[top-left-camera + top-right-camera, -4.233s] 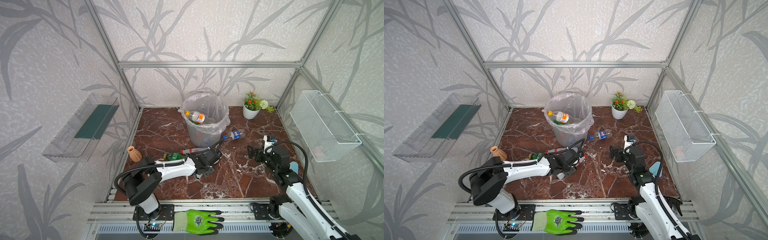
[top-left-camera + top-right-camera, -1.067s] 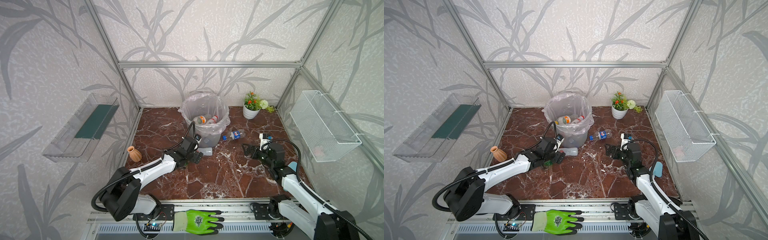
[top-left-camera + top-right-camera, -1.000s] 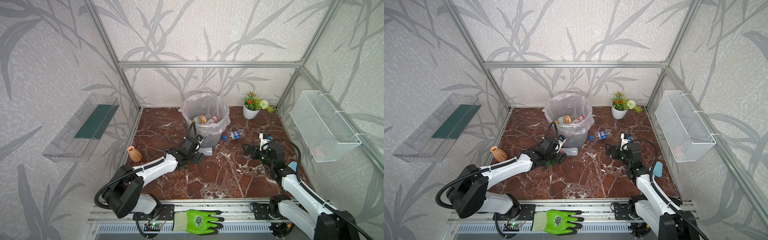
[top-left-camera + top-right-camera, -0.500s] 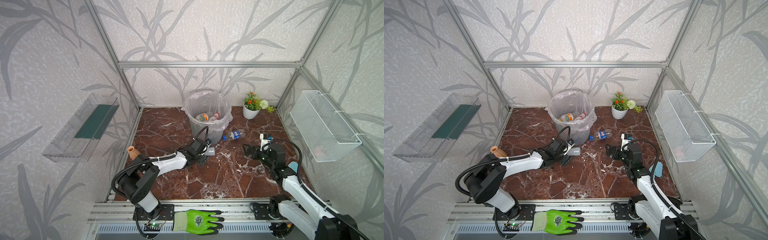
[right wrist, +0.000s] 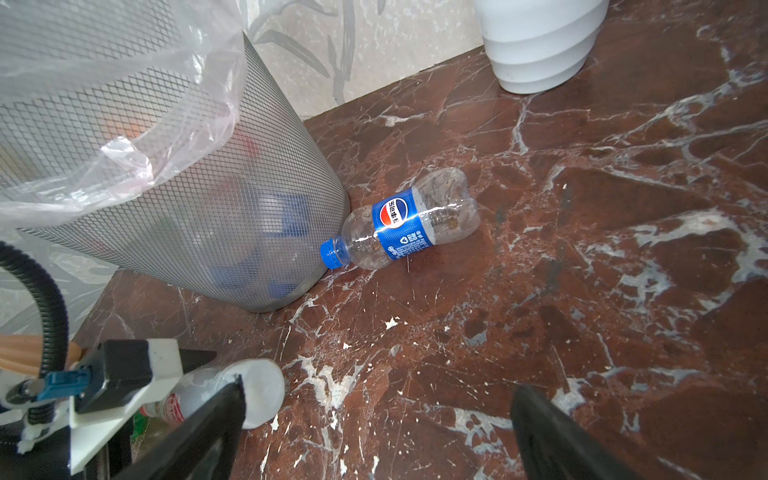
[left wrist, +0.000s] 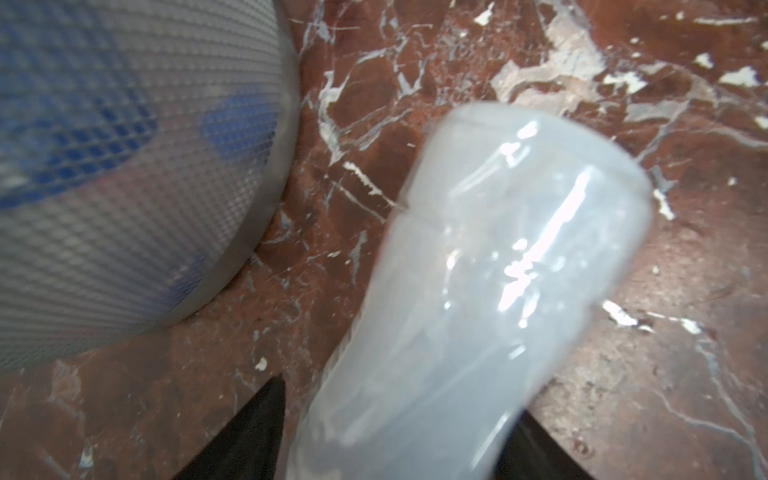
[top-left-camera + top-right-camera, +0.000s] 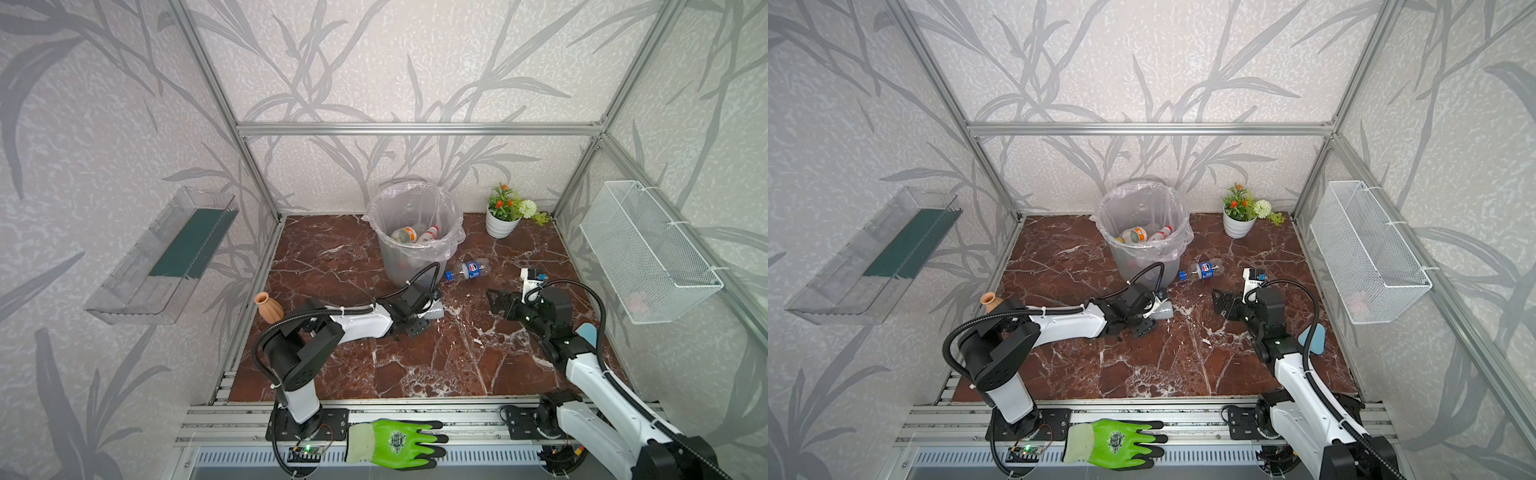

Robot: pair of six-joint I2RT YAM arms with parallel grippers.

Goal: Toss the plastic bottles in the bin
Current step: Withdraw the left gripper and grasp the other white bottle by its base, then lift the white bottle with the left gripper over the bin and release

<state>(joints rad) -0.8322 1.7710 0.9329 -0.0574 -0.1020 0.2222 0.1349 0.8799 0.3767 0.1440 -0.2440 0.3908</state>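
The left arm (image 7: 361, 326) lay stretched out low over the marble surface (image 7: 415, 365), forearm nearly level, reaching toward the foot of the bin (image 7: 395, 266). The right arm (image 7: 586, 370) rose from its base and bent forward, wrist tipped down. The right fingers (image 5: 199, 436) were spread wide just above the surface, with nothing between them.

The bin, a grey mesh bucket lined with a clear bag (image 7: 455, 230), stood beyond both sets of fingers. Several bottles lay inside it, among them an orange-label bottle (image 7: 402, 235) and a red-capped bottle (image 7: 429, 233). In the right wrist view, blue shapes showed through the mesh lower down.

A white bottle (image 6: 478, 291) lay on its side on the surface between the left fingers (image 6: 262, 432). Its flat end reached out past their tips, and the bin's foot was just beside it. One finger stood on each side of the bottle, but whether they pressed on it could not be told. In a top view the same bottle (image 7: 1162, 311) jutted from those fingers toward the right arm, with a clear gap of bare surface before the right fingers.

A blue-label bottle (image 5: 403, 222), clear and lying on its side, rested well ahead of the right fingers. Its blue cap was at the bin's foot, touching it or just short of it.
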